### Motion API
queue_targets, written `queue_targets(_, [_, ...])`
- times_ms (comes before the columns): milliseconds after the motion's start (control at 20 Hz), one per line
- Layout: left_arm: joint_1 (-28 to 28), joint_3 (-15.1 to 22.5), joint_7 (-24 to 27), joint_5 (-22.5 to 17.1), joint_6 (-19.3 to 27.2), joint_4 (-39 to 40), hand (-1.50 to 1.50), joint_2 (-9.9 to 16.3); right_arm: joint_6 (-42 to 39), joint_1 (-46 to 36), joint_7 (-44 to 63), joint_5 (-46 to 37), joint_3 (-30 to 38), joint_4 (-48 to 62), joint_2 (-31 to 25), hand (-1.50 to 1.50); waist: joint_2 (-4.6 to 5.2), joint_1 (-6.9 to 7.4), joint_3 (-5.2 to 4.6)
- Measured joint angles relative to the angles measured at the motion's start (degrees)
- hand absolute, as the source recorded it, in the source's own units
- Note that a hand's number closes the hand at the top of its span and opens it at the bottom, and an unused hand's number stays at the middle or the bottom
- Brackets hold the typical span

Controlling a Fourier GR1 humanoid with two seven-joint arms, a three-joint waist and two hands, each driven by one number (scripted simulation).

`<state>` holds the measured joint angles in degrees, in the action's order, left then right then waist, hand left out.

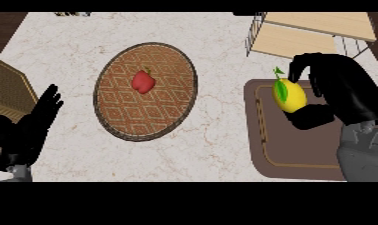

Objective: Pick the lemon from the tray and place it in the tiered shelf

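the lemon (290, 95) is bright yellow and oval, with a small green leaf and stem at its upper end and a greenish tinge down its left side. its long axis runs close to upright in the view, leaning slightly, so the leafy end points toward about 11 o'clock and the blunt end toward 5 o'clock. it sits at roughly 3 o'clock in the view, above the brown tray (284, 144), over the tray's upper left part; whether it touches the tray cannot be told.

the right hand (336, 91) is curled round the lemon, fingers arching over the top near the leaf and the thumb hooking under the lower end, so the fruit's right side is hidden by the black palm. its grey forearm comes up from about 4 o'clock.

the tiered shelf (310, 34) stands at about 1 o'clock, pale wooden boards in a thin wire frame, just beyond the tray's far edge and near the hand's fingertips.

near the centre, slightly toward 9 o'clock, lies a round woven mat (118, 99) in brown with a diamond pattern, and a red pepper (143, 81) rests on it a little above its middle.

the left hand (37, 119) shows at 8 o'clock by the left edge, fingers straight and pointing up, holding nothing, well apart from the mat.

the counter (214, 119) is pale marble with faint veins.
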<state>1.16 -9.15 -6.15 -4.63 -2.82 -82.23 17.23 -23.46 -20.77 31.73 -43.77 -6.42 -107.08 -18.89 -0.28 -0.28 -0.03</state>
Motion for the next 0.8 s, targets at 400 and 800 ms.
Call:
queue_targets(400, [0.11, -0.42, 0.65, 0.14, -0.52, 0.56, 0.0, -0.17, -7.43, -6.95, 12.69, 15.43, 12.69, -12.92, 3.26, 1.5, -0.04, -0.23, -0.01])
queue_targets(800, [0.26, -1.39, -0.44, -0.24, -1.81, -0.45, 0.0, 0.44, -8.98, -18.13, 19.87, 26.93, 23.03, -15.94, -2.13, 1.5, 0.03, 0.11, -0.01])
